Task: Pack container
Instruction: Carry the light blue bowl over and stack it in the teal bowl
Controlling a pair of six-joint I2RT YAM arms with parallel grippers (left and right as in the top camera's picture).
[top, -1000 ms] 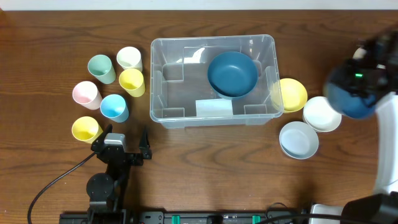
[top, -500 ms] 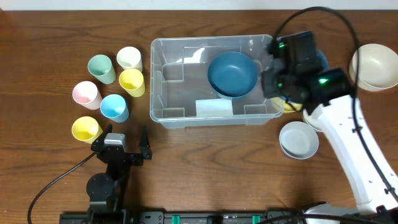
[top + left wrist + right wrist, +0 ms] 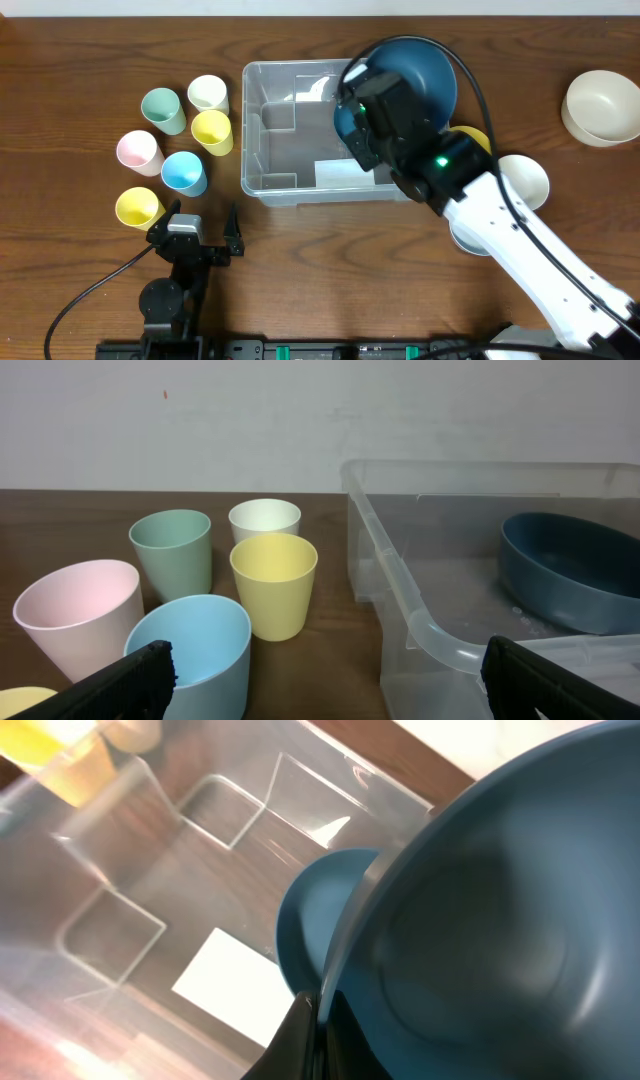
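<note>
The clear plastic container (image 3: pixel 262 150) stands at the table's middle, with a dark blue bowl (image 3: pixel 312 925) in its right half. My right gripper (image 3: pixel 318 1012) is shut on the rim of a second dark blue bowl (image 3: pixel 420 72) and holds it tilted above the container's right half, over the first bowl. The held bowl (image 3: pixel 490 930) fills the right part of the right wrist view. My left gripper (image 3: pixel 205 226) is open and empty near the front left, apart from the container; the container's near corner (image 3: pixel 440 645) shows in the left wrist view.
Several cups stand left of the container: green (image 3: pixel 163 110), white (image 3: pixel 207 93), yellow (image 3: pixel 212 131), pink (image 3: pixel 139 152), light blue (image 3: pixel 184 172), yellow (image 3: pixel 138 207). Right of it are a yellow bowl (image 3: pixel 480 138), a white bowl (image 3: pixel 530 180) and a cream bowl (image 3: pixel 603 106).
My right arm has swung left from the table's right side, carrying the dark blue bowl over the container. The left arm has not moved.
</note>
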